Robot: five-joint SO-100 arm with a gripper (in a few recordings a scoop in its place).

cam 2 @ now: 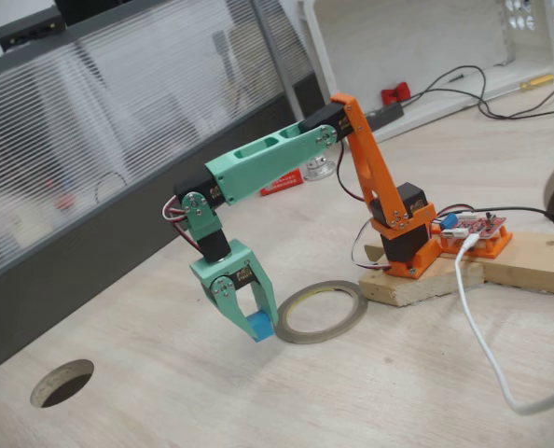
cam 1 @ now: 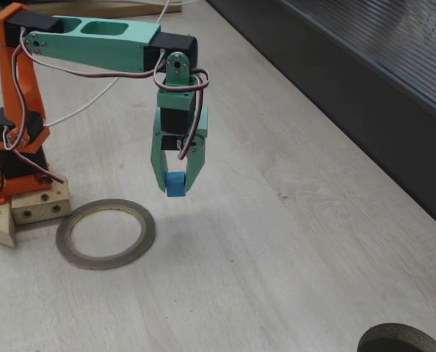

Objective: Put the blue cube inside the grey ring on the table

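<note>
My green gripper (cam 1: 175,183) (cam 2: 258,326) points down and is shut on the blue cube (cam 1: 175,184) (cam 2: 259,327), which it holds a little above the table (cam 1: 291,242) (cam 2: 258,401). The grey ring (cam 1: 106,233) (cam 2: 321,312) lies flat on the table beside the arm's base. In a fixed view the ring lies down and to the left of the cube. In the other, the cube hangs just left of the ring's near edge, outside it. Nothing lies inside the ring.
The orange arm base sits on wooden blocks (cam 1: 28,205) (cam 2: 463,271). A dark round hole is cut into the table top at the table's near right corner; the same round dark hollow (cam 2: 62,383) shows in the other view. A ribbed wall (cam 1: 365,66) (cam 2: 90,159) borders the table. White cables (cam 2: 487,345) trail nearby.
</note>
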